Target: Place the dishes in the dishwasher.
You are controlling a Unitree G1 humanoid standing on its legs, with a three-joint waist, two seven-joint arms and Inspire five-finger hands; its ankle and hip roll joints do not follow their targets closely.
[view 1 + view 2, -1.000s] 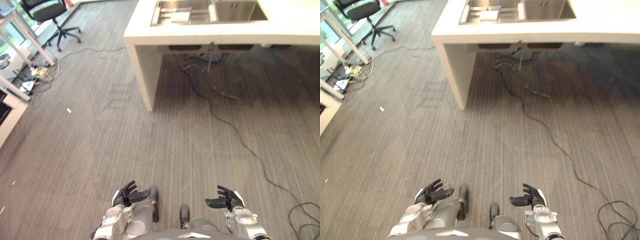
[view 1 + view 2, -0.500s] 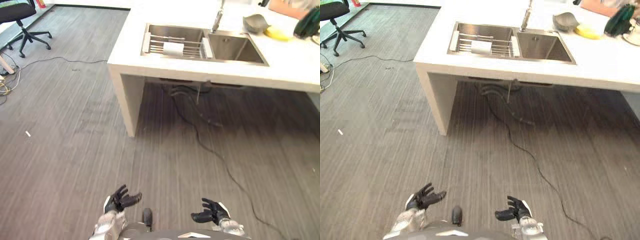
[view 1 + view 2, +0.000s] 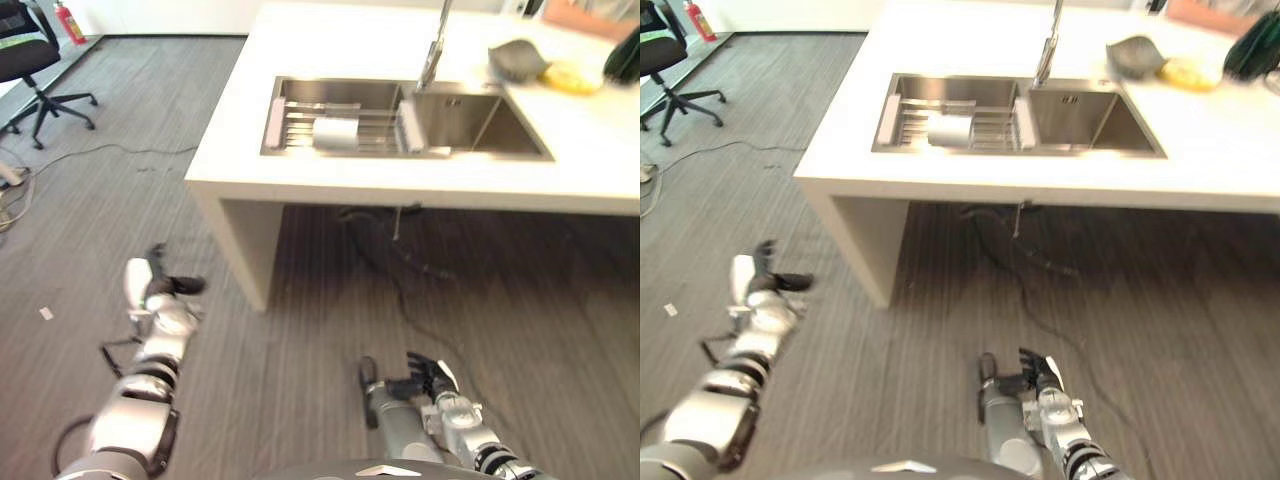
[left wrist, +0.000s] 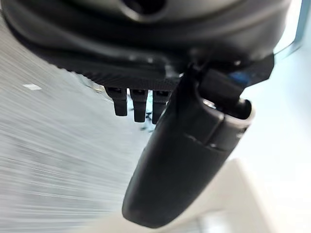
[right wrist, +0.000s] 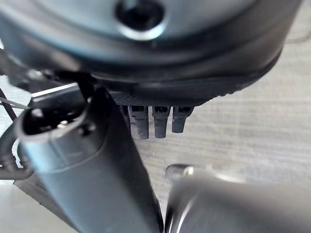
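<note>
L hand (image 3: 152,288) stretched out over floor, fingers loose, R hand (image 3: 425,377) low, fingers relaxed, both empty

You've got silver-grey ribbed arms, dark hands: left hand (image 3: 160,289) shows a white back cover, right hand (image 3: 425,376) white-edged too.

the silver-grey left arm is stretched way out ahead on the left side, with its dark fingered left hand (image 3: 160,288) at the far end, its back in a white cover, fingers loose and straight, holding nothing. the silver-grey right arm is tucked in low at the bottom of the view, and its dark fingered right hand (image 3: 425,377) sits close to the body, fingers relaxed and spread a bit, empty too. both wrist views show fingers sticking straight out.
</note>
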